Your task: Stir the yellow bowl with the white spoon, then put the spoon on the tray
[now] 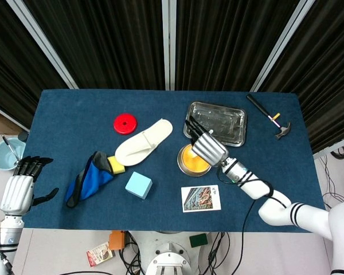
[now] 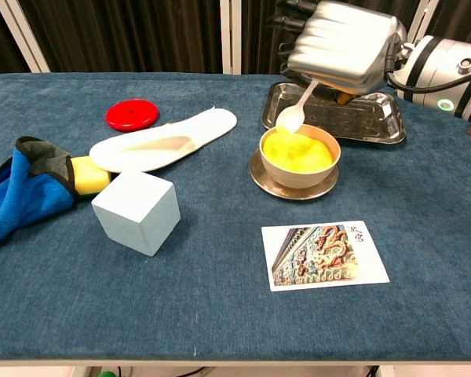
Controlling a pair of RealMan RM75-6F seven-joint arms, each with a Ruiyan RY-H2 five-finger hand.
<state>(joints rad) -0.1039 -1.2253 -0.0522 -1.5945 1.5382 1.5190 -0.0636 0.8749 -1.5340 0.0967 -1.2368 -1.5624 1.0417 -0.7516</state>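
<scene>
My right hand (image 2: 347,53) hangs above the table with its fingers curled around the handle of the white spoon (image 2: 293,113), which slants down and to the left from my grip. The spoon's bowl is in the air just over the left rim of the yellow bowl (image 2: 299,155), clear of what is inside. The yellow bowl sits on a small metal saucer (image 2: 292,188), and just behind it lies the metal tray (image 2: 381,124), partly hidden by my hand in the chest view; from the head view my hand (image 1: 205,145) overlaps the near left corner of the tray (image 1: 226,122). My left hand (image 1: 22,186) is off the left edge of the table (image 1: 74,120), holding nothing, its fingers straight and apart with the thumb out to the side. Elsewhere on the table there is a red disc (image 2: 133,115), a white slipper (image 2: 166,142), a blue cloth (image 2: 19,195) touching a yellow sponge (image 2: 90,173), a pale blue cube (image 2: 136,211) and a picture card (image 2: 323,254) in front of the bowl. A hammer (image 1: 270,117) lies near the far right corner, well apart from the tray.
</scene>
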